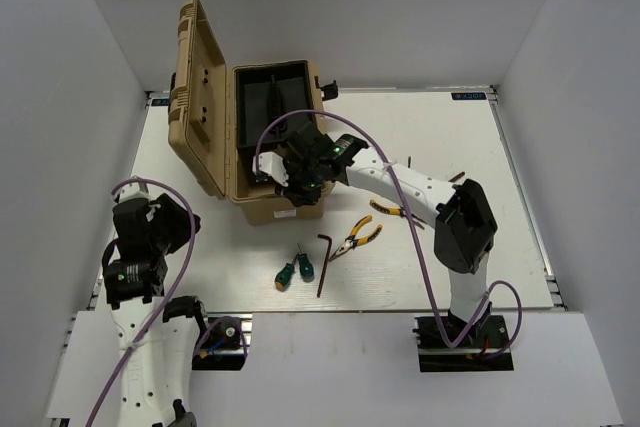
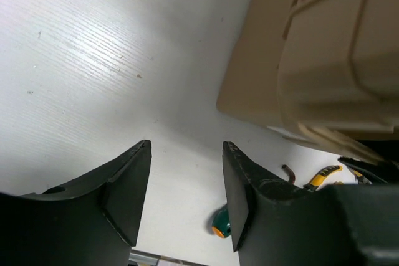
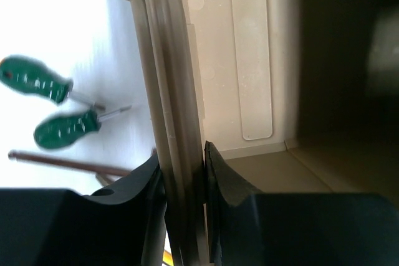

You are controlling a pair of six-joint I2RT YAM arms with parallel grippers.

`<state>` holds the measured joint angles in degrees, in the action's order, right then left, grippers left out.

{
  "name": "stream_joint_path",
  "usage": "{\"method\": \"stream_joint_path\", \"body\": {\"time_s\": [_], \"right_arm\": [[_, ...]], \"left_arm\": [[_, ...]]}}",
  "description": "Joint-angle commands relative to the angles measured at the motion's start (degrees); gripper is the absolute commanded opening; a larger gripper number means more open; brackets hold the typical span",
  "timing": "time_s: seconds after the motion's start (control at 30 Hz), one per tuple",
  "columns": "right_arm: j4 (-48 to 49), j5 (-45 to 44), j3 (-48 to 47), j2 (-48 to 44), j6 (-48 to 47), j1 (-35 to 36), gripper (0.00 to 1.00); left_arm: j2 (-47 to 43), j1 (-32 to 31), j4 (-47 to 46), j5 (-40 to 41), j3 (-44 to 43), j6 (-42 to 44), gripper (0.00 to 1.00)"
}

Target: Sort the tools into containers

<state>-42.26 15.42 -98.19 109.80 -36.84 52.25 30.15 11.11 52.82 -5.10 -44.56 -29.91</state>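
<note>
Right claw (image 3: 182, 161) pinching toolbox (image 1: 200, 107) front wall.
Left claw (image 2: 186, 151) hanging open, empty; screwdrivers (image 1: 304, 266) lying on tabletop (image 1: 450, 147).

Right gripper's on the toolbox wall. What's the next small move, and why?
Probably open the right gripper and lift it off the toolbox wall: the lid stands open, the gripper holds no tool, and the screwdrivers and pliers lie on the table nearby.
</note>
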Motion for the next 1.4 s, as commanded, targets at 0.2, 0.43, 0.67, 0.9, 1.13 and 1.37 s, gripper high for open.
{"method": "stream_joint_path", "body": {"time_s": [0.2,0.43,0.67,0.9,1.13,1.37], "right_arm": [[5.79,-4.52,-4.55,2.7,14.51,-0.75,0.0],[2.1,-0.31,-6.13,1.74,14.6,-0.57,0.65],[-0.19,4.88,-6.13,-6.61,13.99,-0.75,0.79],[-1.6,0.94,-7.01,-15.91,13.81,-1.53,0.3],[3.84,-17.15,1.94,-26.55,15.74,-5.84,0.0],[4.99,-18.68,15.83,-33.15,18.47,-15.85,0.3]], "left_arm": [[-0.01,-0.13,3.34,1.42,-3.78,-0.41,0.51],[1.05,-0.13,1.95,-6.48,-3.17,1.34,0.58],[1.58,-0.66,-0.6,-19.13,-1.94,7.93,0.69],[1.58,-3.02,-6.58,-36.8,1.22,17.24,0.51],[1.05,-6.9,-11.6,-51.76,0.71,20.15,0.38],[2.98,-11.11,-12.21,-51.59,-1.76,20.16,0.45]]}}
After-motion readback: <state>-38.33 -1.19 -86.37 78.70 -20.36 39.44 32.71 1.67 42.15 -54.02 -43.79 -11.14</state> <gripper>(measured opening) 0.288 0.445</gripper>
